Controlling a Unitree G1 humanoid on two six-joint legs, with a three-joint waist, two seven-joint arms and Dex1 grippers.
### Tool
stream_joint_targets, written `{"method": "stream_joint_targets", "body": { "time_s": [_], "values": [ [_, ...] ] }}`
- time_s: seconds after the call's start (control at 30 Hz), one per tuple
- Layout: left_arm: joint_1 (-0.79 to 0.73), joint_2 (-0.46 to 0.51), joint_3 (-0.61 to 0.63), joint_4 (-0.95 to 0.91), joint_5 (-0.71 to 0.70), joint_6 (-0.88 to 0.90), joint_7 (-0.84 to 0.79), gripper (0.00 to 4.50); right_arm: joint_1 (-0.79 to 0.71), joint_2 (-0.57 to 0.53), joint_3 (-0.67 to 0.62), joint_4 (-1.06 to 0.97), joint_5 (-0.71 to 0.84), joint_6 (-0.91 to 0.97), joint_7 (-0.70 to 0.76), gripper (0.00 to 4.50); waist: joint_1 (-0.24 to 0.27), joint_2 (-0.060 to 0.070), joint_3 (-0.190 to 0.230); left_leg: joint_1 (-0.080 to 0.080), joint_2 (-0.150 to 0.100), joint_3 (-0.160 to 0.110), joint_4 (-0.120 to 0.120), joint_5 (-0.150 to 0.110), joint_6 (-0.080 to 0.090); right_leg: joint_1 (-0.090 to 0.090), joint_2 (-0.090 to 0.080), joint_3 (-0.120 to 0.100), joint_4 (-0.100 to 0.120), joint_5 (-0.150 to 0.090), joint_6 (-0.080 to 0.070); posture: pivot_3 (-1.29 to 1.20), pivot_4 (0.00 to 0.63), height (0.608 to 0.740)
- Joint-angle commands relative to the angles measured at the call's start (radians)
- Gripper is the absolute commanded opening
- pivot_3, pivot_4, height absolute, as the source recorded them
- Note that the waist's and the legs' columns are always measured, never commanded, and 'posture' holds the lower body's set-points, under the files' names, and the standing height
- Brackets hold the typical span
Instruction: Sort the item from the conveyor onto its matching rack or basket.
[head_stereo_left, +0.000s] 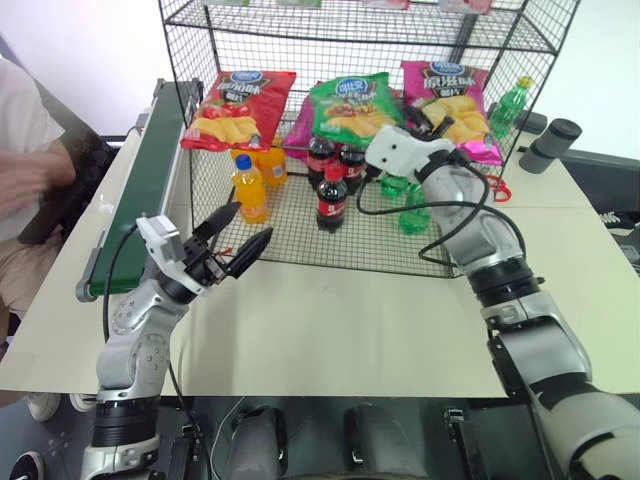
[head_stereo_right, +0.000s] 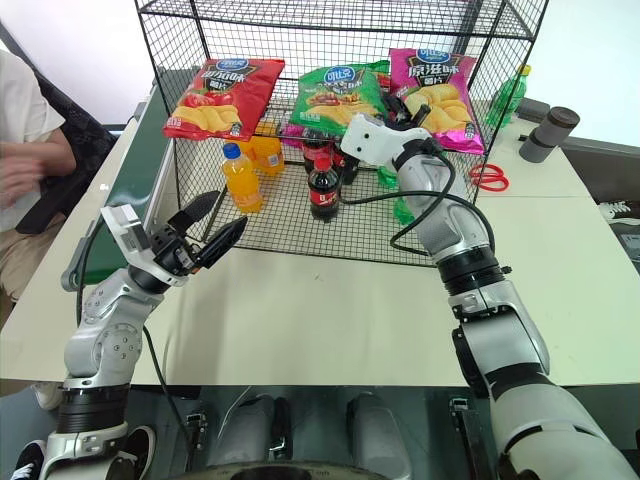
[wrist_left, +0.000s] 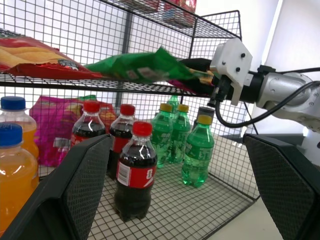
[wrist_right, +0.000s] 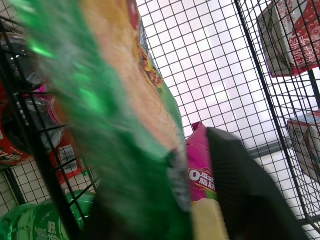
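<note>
Currently the green crisp bag (head_stereo_left: 352, 105) lies on the middle shelf of the black wire rack (head_stereo_left: 500, 60), between the red crisp bag (head_stereo_left: 238, 107) and the magenta crisp bag (head_stereo_left: 447, 95). The right gripper (head_stereo_right: 408, 108) reaches into the rack at that shelf, right at the green bag's near right corner. In the left wrist view its black fingers (wrist_left: 196, 64) sit at the edge of the bag where it hangs over the shelf lip. In the right wrist view the bag presses close against one dark finger (wrist_right: 240, 185), with the magenta bag just beyond it. The jaws are opening to let the bag go.

The left gripper (head_stereo_left: 238, 243) hovers outside the rack, in front of its lower shelf, with its two fingers spread wide and nothing between them. Just ahead of it stand an orange drink bottle (head_stereo_left: 249, 187) and cola bottles (head_stereo_left: 331, 197), with green soda bottles (wrist_left: 196, 157) farther along that shelf, below the right gripper. The conveyor (head_stereo_left: 140, 180) runs along the far side of the left gripper, well apart from the green bag, and a person (head_stereo_left: 25, 170) sits beyond it.
</note>
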Motion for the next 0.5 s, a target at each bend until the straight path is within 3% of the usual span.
{"method": "stream_joint_targets", "body": {
  "time_s": [0.03,0.07,0.3,0.5],
  "values": [
    [-0.002,-0.004,-0.002,-0.039,-0.011,-0.012,0.006,4.50,0.015,-0.018,0.004,-0.080,0.010,-0.014,0.035,3.55,-0.001,0.000,0.000,0.000,0.000,0.000,0.000,0.000,0.000,0.000,0.000,0.000,0.000,0.000,0.000,0.00,0.150,0.740],
    [-0.002,-0.006,-0.002,-0.040,-0.010,-0.012,0.006,4.50,0.024,-0.023,0.008,-0.101,0.008,-0.013,0.047,4.04,-0.001,0.000,0.000,0.000,0.000,0.000,0.000,0.000,0.000,0.000,0.000,0.000,0.000,0.000,0.000,0.00,0.150,0.740],
    [-0.003,-0.012,-0.014,-0.040,-0.001,-0.019,0.006,4.50,0.118,-0.067,0.001,-0.315,0.031,-0.025,0.167,4.04,0.000,0.000,0.000,0.000,0.000,0.000,0.000,0.000,0.000,0.000,0.000,0.000,0.000,0.000,0.000,0.00,0.150,0.740],
    [-0.006,-0.008,-0.017,-0.031,0.002,-0.017,0.003,4.50,0.182,-0.132,-0.054,-0.458,0.140,-0.052,0.289,4.04,0.002,0.000,0.000,0.000,0.000,0.000,0.000,-0.001,0.002,0.000,0.000,0.000,0.000,0.000,0.000,0.00,0.150,0.740]
  ]
}}
